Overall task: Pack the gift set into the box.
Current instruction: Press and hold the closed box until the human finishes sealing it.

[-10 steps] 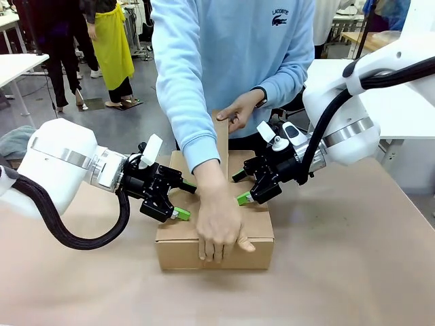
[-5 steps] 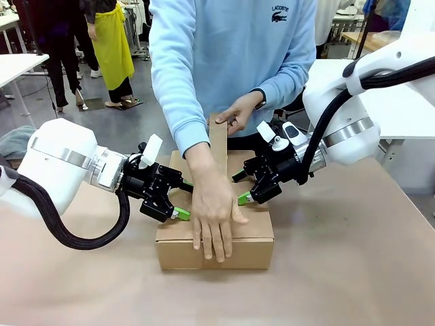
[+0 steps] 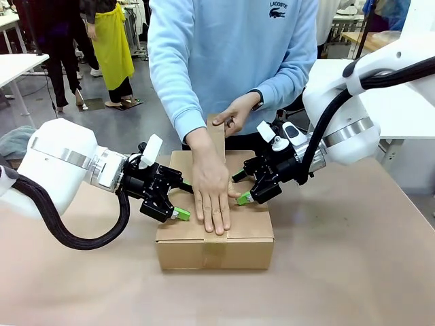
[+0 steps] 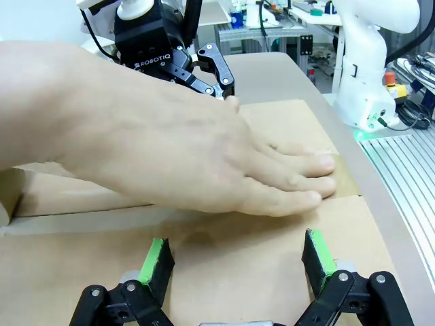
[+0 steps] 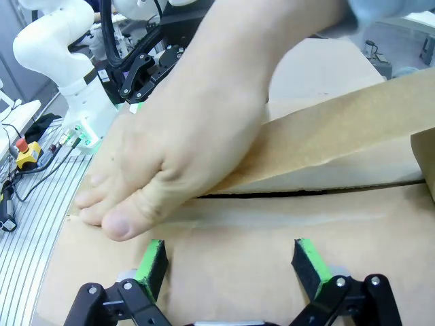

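The box [image 3: 248,234] is a brown carton in mid-table with its top flaps folded shut. The gift set is hidden. A person's hand [image 3: 212,197] lies flat on the lid over a tan tape seam, while the other hand [image 3: 234,112] holds the tape strip [image 3: 216,134] up behind. My left gripper [image 3: 182,200] is open over the lid's left part. My right gripper [image 3: 239,188] is open over the right part. In the left wrist view the left gripper [image 4: 238,258] spans bare cardboard [image 4: 285,122] near the hand [image 4: 170,142]. In the right wrist view the right gripper [image 5: 228,261] does the same, below the tape strip [image 5: 340,129].
The tan table [image 3: 353,272] has free room in front of and to the right of the box. The person stands close against the far edge. White tables [image 3: 17,64] and other people are in the background.
The person's flat hand has slid along the tape seam from the box's front edge toward the far side. The held tape strip has dropped lower. Both grippers stay put.
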Controlling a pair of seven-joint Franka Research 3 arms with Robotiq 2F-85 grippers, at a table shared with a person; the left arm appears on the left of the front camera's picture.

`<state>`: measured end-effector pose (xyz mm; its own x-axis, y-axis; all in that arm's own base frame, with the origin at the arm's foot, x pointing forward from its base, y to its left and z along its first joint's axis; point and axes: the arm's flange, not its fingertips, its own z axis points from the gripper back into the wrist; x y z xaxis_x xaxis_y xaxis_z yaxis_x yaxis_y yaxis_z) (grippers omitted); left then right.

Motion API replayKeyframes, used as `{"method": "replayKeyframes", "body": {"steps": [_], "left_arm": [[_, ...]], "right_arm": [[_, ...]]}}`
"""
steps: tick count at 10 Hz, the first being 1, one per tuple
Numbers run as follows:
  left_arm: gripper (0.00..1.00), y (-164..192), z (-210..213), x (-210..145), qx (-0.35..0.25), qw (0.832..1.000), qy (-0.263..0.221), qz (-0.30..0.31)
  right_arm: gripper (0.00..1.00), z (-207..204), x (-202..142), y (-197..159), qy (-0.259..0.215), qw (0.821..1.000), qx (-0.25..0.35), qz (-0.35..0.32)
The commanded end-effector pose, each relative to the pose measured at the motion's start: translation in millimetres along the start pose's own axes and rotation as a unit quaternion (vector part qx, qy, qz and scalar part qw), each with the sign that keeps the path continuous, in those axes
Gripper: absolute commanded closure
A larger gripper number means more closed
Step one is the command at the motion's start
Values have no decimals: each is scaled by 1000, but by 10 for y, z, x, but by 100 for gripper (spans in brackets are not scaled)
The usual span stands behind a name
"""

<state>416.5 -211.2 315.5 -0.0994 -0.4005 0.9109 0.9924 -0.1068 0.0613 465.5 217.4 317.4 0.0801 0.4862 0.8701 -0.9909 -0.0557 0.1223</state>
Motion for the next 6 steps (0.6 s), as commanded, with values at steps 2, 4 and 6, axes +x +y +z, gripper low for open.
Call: {"method": "replayKeyframes", "body": {"steps": [2, 4, 6], "left_arm": [[0, -11, 2, -9, -6, 1000, 1, -2], [0, -11, 2, -9, -6, 1000, 1, -2], [0, -11, 2, -9, -6, 1000, 1, -2]], "right_arm": [[0, -10, -30, 4, 2, 1000, -1, -4], [0, -10, -30, 4, 2, 1000, -1, -4], [0, -10, -30, 4, 2, 1000, -1, -4]]}}
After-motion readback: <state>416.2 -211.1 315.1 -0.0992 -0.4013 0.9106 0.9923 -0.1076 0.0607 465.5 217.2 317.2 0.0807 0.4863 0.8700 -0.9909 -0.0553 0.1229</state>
